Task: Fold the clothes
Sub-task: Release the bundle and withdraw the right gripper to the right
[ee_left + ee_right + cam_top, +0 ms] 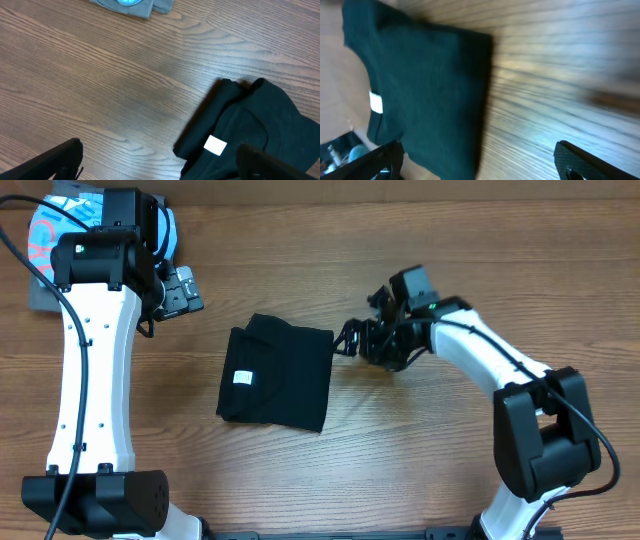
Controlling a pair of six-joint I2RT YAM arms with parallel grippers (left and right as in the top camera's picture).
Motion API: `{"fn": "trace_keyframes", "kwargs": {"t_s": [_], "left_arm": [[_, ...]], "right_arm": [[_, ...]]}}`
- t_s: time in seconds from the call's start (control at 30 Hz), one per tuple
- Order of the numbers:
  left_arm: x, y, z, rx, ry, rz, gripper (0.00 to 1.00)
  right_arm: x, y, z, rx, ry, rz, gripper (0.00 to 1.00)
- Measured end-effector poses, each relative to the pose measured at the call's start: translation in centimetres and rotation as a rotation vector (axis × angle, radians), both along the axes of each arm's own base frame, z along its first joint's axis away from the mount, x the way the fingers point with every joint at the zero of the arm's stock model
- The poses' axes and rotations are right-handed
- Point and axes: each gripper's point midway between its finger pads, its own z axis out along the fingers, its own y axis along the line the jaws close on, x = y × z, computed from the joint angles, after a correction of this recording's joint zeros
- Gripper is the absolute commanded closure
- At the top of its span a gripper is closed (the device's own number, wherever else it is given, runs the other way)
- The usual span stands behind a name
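The clothes, a black T-shirt (275,373), lie folded into a compact rectangle on the wooden table, with a small white label (242,377) showing near the left edge. My right gripper (347,340) hovers open just off the shirt's upper right corner, holding nothing. In the right wrist view the shirt (420,75) fills the left half, and the right gripper (480,162) spans its folded edge and bare wood. My left gripper (188,290) stands open up and to the left, apart from the shirt. In the left wrist view the left gripper (160,167) is empty, with the shirt (260,120) and label (215,145) by its right finger.
A light blue printed shirt (55,225) on a grey folded garment (40,292) lies at the table's far left corner, partly under the left arm. The grey garment's edge (135,5) also shows at the top of the left wrist view.
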Motion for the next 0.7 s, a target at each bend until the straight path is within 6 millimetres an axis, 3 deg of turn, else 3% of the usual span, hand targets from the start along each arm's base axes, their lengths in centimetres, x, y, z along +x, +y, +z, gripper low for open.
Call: {"fn": "trace_keyframes", "kwargs": {"t_s": [0.2, 0.57, 0.7], "left_arm": [[0.0, 0.0, 0.0, 0.000, 0.000, 0.000, 0.00], [0.1, 0.0, 0.0, 0.000, -0.003, 0.000, 0.00], [0.1, 0.0, 0.0, 0.000, -0.003, 0.000, 0.00]], "right_arm": [[-2.3, 2.6, -1.5, 0.062, 0.018, 0.040, 0.00], [-3.9, 7.5, -1.1, 0.145, -0.022, 0.083, 0.00], [-4.2, 8.3, -1.5, 0.135, -0.015, 0.076, 0.00]]}}
